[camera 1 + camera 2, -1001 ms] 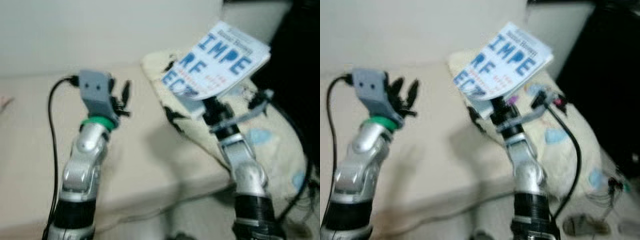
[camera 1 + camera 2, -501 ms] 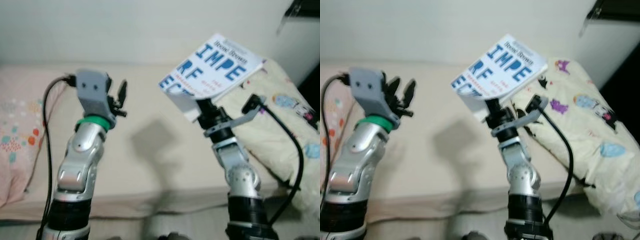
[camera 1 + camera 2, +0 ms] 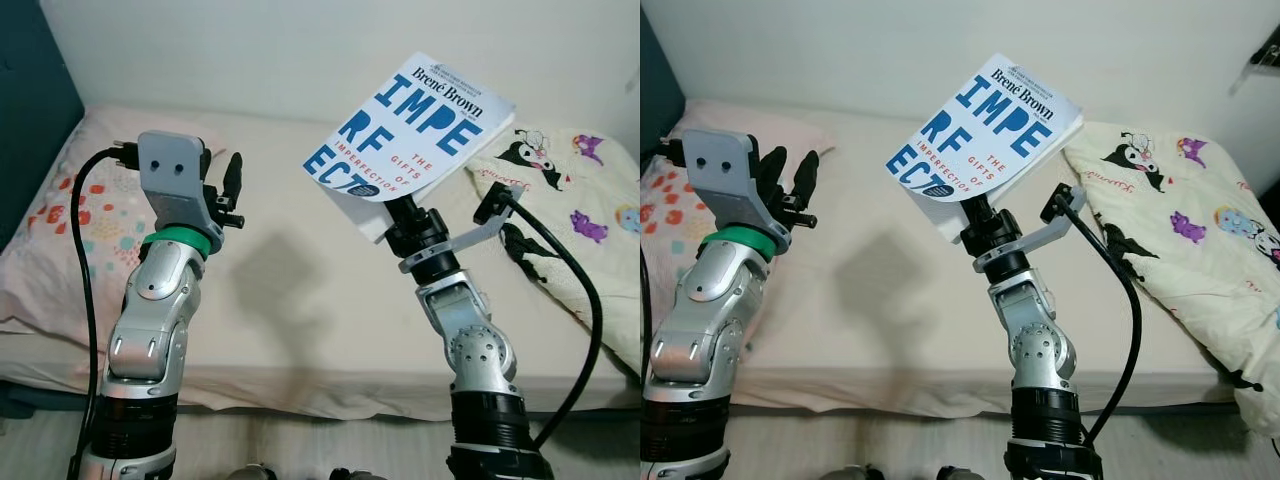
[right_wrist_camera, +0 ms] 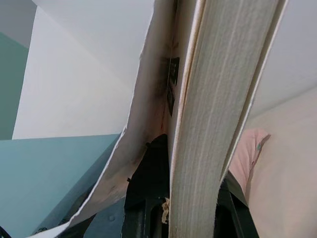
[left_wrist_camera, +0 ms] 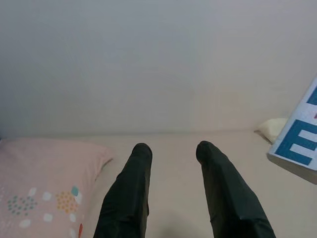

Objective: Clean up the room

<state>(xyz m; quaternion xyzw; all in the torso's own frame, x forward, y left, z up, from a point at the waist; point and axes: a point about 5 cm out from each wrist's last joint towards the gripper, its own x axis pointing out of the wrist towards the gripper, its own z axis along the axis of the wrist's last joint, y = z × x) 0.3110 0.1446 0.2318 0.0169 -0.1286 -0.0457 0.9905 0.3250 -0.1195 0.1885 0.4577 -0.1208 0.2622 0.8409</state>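
Observation:
A white paperback book [image 3: 410, 130] with big blue cover letters is held up in the air over the bed, cover toward me, tilted. My right gripper [image 3: 402, 208] is shut on its lower edge; in the right wrist view the page block [image 4: 218, 109] runs between the black fingers [image 4: 151, 168]. My left gripper [image 3: 228, 180] is raised over the left half of the bed, open, holding nothing. Its two black fingers [image 5: 131, 193] stand apart in the left wrist view, facing the wall, with a corner of the book [image 5: 297, 148] beside them.
A beige bed [image 3: 300, 280] spans the view, its front edge close to me. A pink patterned pillow [image 3: 70, 210] lies at its left end by a dark blue headboard [image 3: 30, 110]. A cream cartoon-print blanket [image 3: 570, 210] is bunched at the right. A pale wall stands behind.
The camera has swung left and sharpened, bringing the whole bed, pillow and headboard into view. Both arms keep their raised pose, and the book stays in my right gripper.

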